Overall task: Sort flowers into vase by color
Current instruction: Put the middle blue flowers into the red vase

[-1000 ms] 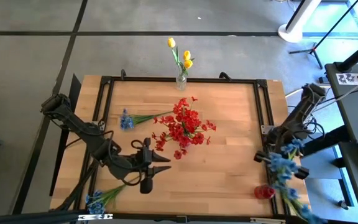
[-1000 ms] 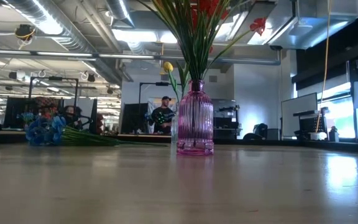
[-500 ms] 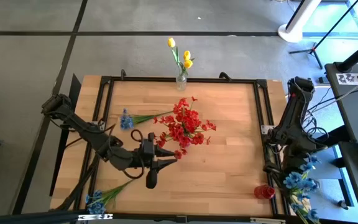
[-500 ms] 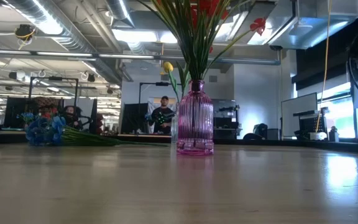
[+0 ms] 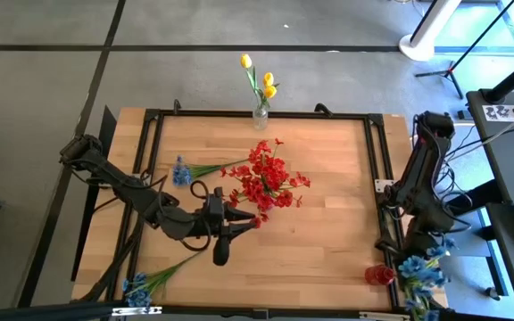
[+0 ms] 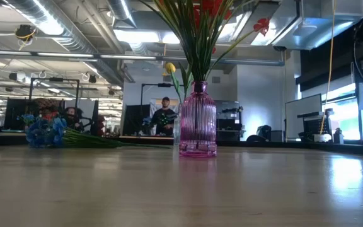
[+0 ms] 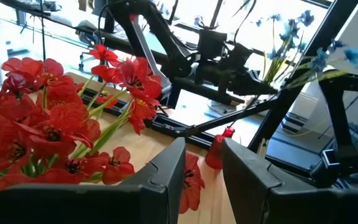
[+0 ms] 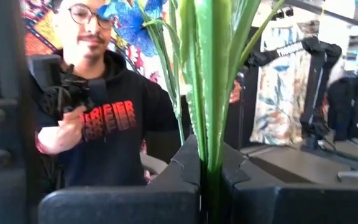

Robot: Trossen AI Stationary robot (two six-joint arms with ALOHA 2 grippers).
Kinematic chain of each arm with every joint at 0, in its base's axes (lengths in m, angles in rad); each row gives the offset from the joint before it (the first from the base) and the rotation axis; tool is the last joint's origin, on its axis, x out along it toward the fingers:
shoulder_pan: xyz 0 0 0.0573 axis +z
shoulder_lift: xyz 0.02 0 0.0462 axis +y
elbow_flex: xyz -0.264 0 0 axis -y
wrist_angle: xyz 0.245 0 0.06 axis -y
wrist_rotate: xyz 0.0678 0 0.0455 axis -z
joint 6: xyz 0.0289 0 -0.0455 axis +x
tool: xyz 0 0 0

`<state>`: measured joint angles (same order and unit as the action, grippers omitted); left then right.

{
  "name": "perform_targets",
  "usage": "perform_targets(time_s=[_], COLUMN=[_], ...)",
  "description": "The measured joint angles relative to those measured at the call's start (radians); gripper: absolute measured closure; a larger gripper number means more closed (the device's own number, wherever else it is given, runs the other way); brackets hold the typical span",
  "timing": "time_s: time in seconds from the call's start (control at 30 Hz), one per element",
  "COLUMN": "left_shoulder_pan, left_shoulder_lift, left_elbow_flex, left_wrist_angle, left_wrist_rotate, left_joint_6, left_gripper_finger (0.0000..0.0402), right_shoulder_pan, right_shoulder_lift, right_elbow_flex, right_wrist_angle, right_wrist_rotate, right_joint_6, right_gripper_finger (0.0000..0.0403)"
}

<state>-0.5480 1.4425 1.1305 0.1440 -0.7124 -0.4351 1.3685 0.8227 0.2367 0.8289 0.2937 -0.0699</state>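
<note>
Red flowers point(image 5: 266, 183) stand in a pink ribbed vase point(image 6: 198, 120) at the table's middle. My left gripper point(image 5: 246, 220) is open and points level at their near-left blossoms point(image 7: 73, 124); nothing lies between its fingers. Yellow tulips point(image 5: 261, 85) stand in a clear vase at the far edge. One blue flower bunch point(image 5: 184, 171) lies flat left of the red ones, another point(image 5: 136, 287) at the near left corner. Past the table's right edge, near its near corner, my right gripper point(image 5: 413, 248) is shut on a third blue bunch point(image 5: 422, 272). My right gripper pinches the blue bunch's green stems point(image 8: 211, 155) between its two fingers point(image 8: 173, 180), several stems together. The stems run on past the fingers to the blue blossoms point(image 8: 129, 18). The bunch is lifted clear, out beyond the table's right rail.
A small red vase point(image 5: 379, 275) stands near the table's near right corner. A black rail frame point(image 5: 377, 169) runs around the tabletop. A person point(image 8: 104, 112) stands beyond the table on the right arm's side. Bare wood lies right of the red flowers.
My right arm has swung toward the near right corner, carrying the blue bunch along the table's right edge and a little down. My left gripper has gone a short way toward the red flowers and the far edge.
</note>
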Motion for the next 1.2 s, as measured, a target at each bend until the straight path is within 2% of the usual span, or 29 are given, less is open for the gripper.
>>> perform_targets(time_s=[0.27,0.57,0.93,1.2], left_shoulder_pan=[-0.021,-0.051,-0.033,-0.027], left_shoulder_lift=[0.0,0.0,0.0,0.0], left_elbow_flex=[0.0,0.0,0.0,0.0], left_wrist_angle=[-0.001,-0.001,-0.001,-0.001], left_wrist_rotate=[0.0,0.0,0.0,0.0], left_joint_6=[-0.001,-0.008,-0.008,-0.008], left_gripper_finger=[0.0302,0.0302,0.0302,0.0302], right_shoulder_pan=[0.0,0.0,0.0,0.0], right_shoulder_lift=[0.052,0.052,0.049,-0.031], right_elbow_flex=[-0.002,-0.033,-0.033,-0.029], right_wrist_angle=[0.031,-0.056,-0.163,-0.287], right_wrist_rotate=[0.021,-0.014,0.037,0.039], right_joint_6=[0.023,0.111,0.198,0.228], right_gripper_finger=[0.0387,0.0388,0.0326,0.0296])
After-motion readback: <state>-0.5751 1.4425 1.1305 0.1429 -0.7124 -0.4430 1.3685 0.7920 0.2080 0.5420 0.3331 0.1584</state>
